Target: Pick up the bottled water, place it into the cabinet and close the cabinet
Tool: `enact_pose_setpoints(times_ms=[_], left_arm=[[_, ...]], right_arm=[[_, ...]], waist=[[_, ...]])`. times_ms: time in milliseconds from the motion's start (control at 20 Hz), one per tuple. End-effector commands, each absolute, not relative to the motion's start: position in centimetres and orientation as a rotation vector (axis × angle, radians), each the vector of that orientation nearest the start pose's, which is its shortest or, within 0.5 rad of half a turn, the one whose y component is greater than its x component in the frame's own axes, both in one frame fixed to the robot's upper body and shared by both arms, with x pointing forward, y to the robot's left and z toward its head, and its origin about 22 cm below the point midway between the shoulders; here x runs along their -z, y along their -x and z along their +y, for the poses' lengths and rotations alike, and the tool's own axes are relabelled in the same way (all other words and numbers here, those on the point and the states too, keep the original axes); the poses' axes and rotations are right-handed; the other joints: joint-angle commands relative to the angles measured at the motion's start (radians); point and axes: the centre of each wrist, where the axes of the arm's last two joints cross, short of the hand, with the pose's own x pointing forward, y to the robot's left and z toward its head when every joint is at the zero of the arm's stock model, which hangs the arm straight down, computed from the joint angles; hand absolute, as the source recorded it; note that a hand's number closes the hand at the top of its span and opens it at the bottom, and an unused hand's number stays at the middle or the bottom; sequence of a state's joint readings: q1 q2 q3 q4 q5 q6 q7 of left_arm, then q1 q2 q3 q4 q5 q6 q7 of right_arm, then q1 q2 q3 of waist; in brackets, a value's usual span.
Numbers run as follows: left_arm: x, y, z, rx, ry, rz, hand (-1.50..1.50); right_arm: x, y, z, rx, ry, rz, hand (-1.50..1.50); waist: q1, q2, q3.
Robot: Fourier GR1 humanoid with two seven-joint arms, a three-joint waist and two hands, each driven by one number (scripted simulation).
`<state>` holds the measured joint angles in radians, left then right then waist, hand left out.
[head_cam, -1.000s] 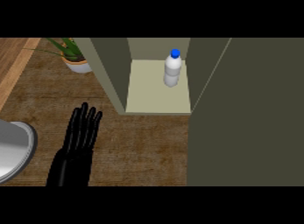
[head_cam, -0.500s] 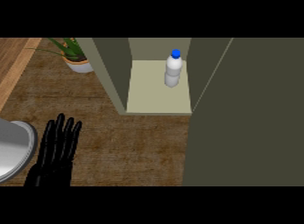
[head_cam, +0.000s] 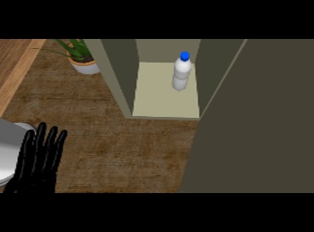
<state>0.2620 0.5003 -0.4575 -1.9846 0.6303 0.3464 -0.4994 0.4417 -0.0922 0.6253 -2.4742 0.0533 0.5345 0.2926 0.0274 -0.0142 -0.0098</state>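
I find the bottled water (head_cam: pixel 180 74) standing upright inside the cabinet (head_cam: pixel 164 97), on its pale floor toward the back. The cabinet door (head_cam: pixel 266 122) stands open at right. My left hand (head_cam: pixel 39 158) shows at lower left over the brown surface (head_cam: pixel 119 149), fingers straight, holding nothing. A potted plant (head_cam: pixel 82 61) stands beside the cabinet.
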Motion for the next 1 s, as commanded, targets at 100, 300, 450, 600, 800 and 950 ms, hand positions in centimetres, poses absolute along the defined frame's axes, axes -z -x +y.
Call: enact_pose_setpoints(times_ms=[100,300,450,600,800,950], left_arm=[[-4.1,-14.2,23.3,-0.200,0.272,-1.884,-1.50],[-4.6,-13.6,24.7,-0.191,0.280,-1.886,-1.50],[-4.3,-13.6,25.3,-0.180,0.297,-1.880,-1.50],[-4.7,-14.0,25.5,-0.169,0.310,-1.894,-1.50],[-5.2,-14.1,26.2,-0.159,0.312,-1.915,-1.50],[-4.7,-13.8,26.4,-0.166,0.310,-1.908,-1.50]], right_arm=[[-16.4,-9.3,-12.3,-0.859,-0.637,-1.785,1.50],[-17.1,-9.7,-11.6,-0.876,-0.613,-1.797,1.50],[-16.8,-11.0,-10.9,-0.916,-0.593,-1.801,1.50],[-16.7,-11.3,-10.5,-0.944,-0.611,-1.785,1.50],[-16.7,-11.8,-10.2,-0.978,-0.625,-1.774,1.50],[-16.6,-12.2,-10.3,-0.975,-0.629,-1.769,1.50]], waist=[[0.007,0.001,-0.002],[0.011,0.001,-0.001],[0.022,0.006,-0.003],[0.018,0.009,-0.003],[0.041,0.013,-0.004],[0.054,0.018,-0.006]])
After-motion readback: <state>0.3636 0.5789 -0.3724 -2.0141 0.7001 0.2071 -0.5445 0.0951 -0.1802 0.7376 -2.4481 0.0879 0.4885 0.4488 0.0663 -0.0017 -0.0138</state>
